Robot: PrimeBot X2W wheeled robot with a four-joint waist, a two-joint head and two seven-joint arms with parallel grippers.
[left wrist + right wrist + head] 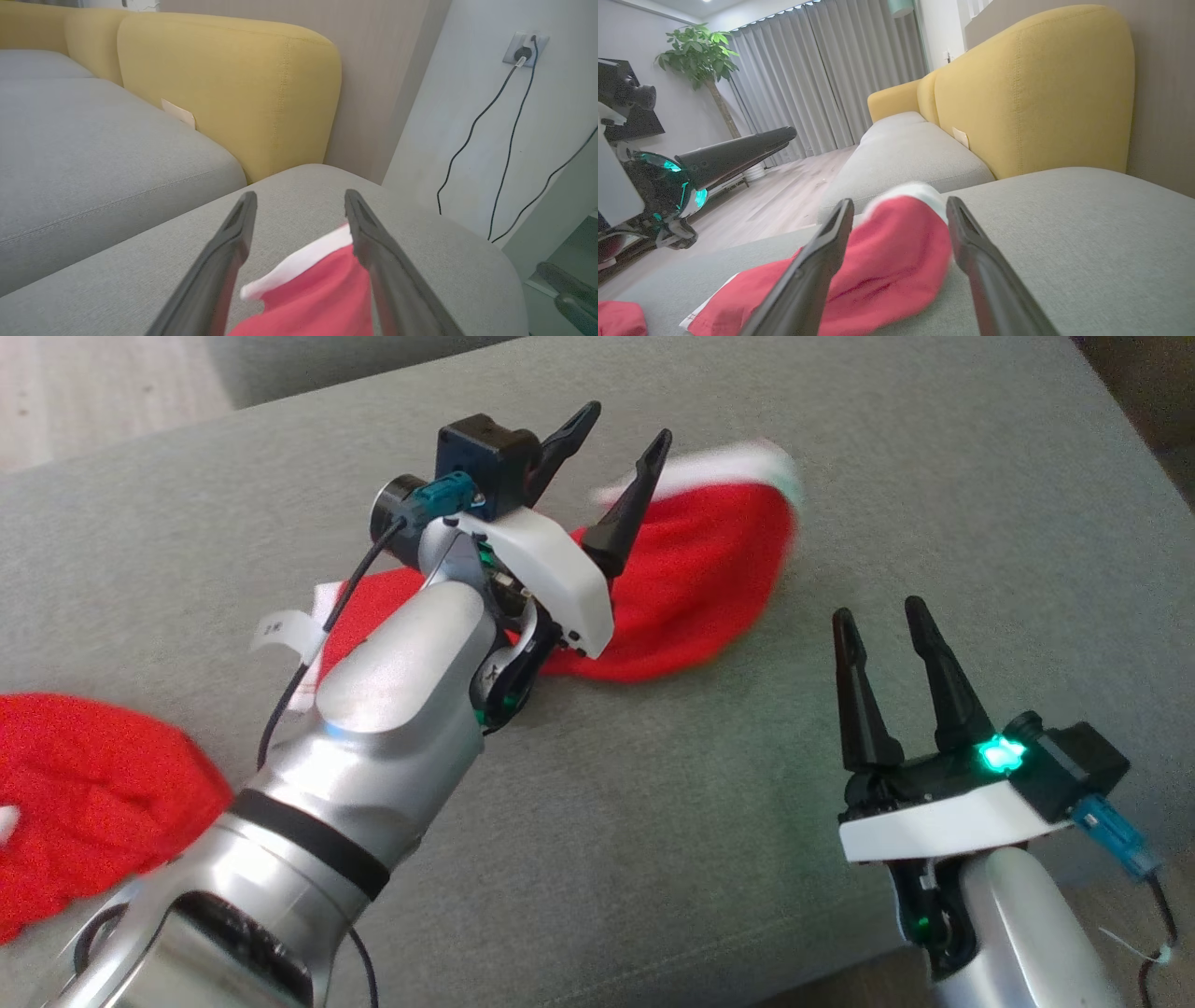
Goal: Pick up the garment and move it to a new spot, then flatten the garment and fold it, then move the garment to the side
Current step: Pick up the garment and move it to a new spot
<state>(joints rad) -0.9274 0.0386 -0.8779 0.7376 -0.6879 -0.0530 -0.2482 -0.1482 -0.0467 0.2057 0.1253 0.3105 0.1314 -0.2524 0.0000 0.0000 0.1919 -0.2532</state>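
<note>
Head view: the left gripper (624,425) hovers over the red garment (691,569), fingers spread wide and holding nothing. The garment lies on the grey sofa seat (653,803), its white hem (709,467) blurred. The right gripper (879,611) stands apart at the right, fingers wide, empty.

Left wrist view: the garment shows below, between the spread fingers.

Right wrist view: the garment lies on the seat beyond the parted fingers.

The red garment (691,588) is fuzzy, matt cloth with white trim. The grey seat cushion (653,821) is finely woven matt fabric, the yellow backrest (224,84) likewise, with stitched seams. The left forearm (401,709) is smooth, glossy silver. The floor (784,196) looks like pale wood.
</note>
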